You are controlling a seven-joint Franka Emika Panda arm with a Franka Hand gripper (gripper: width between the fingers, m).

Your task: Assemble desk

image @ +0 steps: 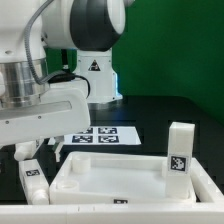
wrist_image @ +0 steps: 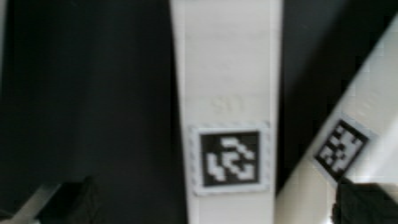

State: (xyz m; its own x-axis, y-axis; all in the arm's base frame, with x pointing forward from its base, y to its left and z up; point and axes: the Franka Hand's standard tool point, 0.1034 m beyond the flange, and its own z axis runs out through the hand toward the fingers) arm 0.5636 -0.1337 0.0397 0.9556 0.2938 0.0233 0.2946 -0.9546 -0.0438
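Note:
The desk's white rimmed panel [image: 100,178] lies at the front of the black table. One white block leg [image: 180,150] stands upright at the panel's corner on the exterior view's right. Another leg [image: 34,181] lies beside the panel on the exterior view's left, under my gripper [image: 27,155]. In the wrist view this leg [wrist_image: 228,90] runs lengthwise between my dark fingertips [wrist_image: 71,203], its tag facing the camera. My gripper [wrist_image: 222,207] is open, with a gap between each finger and the leg. Beside it shows a second white tagged part [wrist_image: 349,135]; which part it is I cannot tell.
The marker board [image: 97,134] lies flat behind the panel. The robot's white base with a triangle sticker [image: 95,68] stands at the back. My arm's white body fills the upper part of the exterior view's left.

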